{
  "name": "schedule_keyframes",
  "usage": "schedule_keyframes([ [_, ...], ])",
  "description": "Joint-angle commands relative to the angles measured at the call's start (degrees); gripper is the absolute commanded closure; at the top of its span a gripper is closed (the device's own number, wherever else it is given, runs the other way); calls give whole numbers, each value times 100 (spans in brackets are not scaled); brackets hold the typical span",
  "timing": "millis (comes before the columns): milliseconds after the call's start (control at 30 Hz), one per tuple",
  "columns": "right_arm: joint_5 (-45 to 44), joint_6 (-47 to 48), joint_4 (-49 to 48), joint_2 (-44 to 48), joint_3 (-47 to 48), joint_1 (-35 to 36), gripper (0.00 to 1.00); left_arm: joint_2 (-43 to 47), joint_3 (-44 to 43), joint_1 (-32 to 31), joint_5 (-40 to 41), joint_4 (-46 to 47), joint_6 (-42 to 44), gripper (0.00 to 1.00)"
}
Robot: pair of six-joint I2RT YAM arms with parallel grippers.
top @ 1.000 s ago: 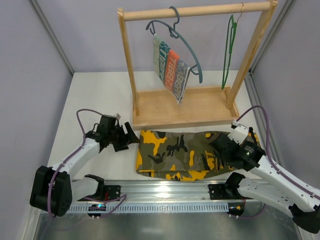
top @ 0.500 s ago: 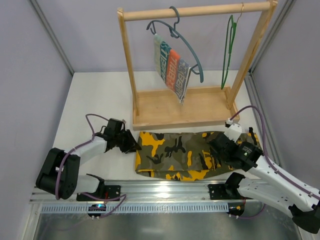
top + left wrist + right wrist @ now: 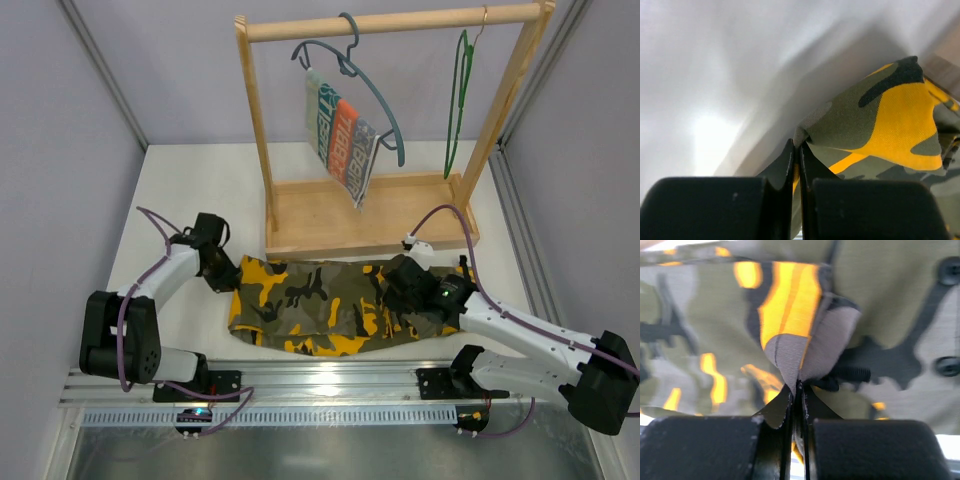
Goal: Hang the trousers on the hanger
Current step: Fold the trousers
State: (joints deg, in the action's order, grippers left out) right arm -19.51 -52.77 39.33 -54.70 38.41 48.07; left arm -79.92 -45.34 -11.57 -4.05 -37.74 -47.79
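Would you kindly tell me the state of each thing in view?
trousers: folded on the table, pinched at both ends.
green hanger: bare, hanging on the rack.
blue-grey hanger: hanging, carrying striped cloth.
left gripper: shut on trousers.
right gripper: shut on trousers.

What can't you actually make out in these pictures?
- Top view: the green hanger hangs edge-on, so its outline and slim hook are too thin to read.
- Top view: each arm covers the spot where its jaws pinch the trousers.
- Left wrist view: only one corner of the trousers shows; the background is blurred.
- Right wrist view: blurred cloth fills the frame; the hanger lies outside it.
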Motion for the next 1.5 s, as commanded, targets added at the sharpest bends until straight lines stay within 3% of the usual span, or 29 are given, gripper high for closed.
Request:
schedule_keyframes([
  [0,158,-189,-848,-496,43,306,96,371,-256,488,1395,-937,190,100],
  [67,35,-295,-805,-682,166,465,96,433,-221,673,1635,-1043,243,99],
  [167,70,-278,-970,-858,36,589,86,399,-238,770,1662,-1095,437,80],
  [200,226,-199,-1145,-780,-70,589,65,363,-317,779,1654,-1122,489,63],
  [233,298,-137,-1460,-718,-175,598,57,337,-361,779,1593,-1131,499,55],
  [333,377,-14,-1901,-255,-588,589,35,363,-641,779,1557,-1227,638,43],
  [433,342,48,-2130,334,-914,563,24,494,-992,779,1539,-1298,937,37],
  [633,500,109,-2544,557,-1310,203,19,1031,-1459,779,1241,-1227,1149,32],
  [967,1686,1110,-3458,222,-1389,-808,18,1049,-1715,779,204,-1025,1211,31],
  [1200,2381,1717,-3898,188,-1653,-1168,24,970,-1530,779,45,-806,1237,31],
  [1467,1977,2289,-3661,82,-1389,-1186,27,802,-1355,779,63,-551,1176,31],
])
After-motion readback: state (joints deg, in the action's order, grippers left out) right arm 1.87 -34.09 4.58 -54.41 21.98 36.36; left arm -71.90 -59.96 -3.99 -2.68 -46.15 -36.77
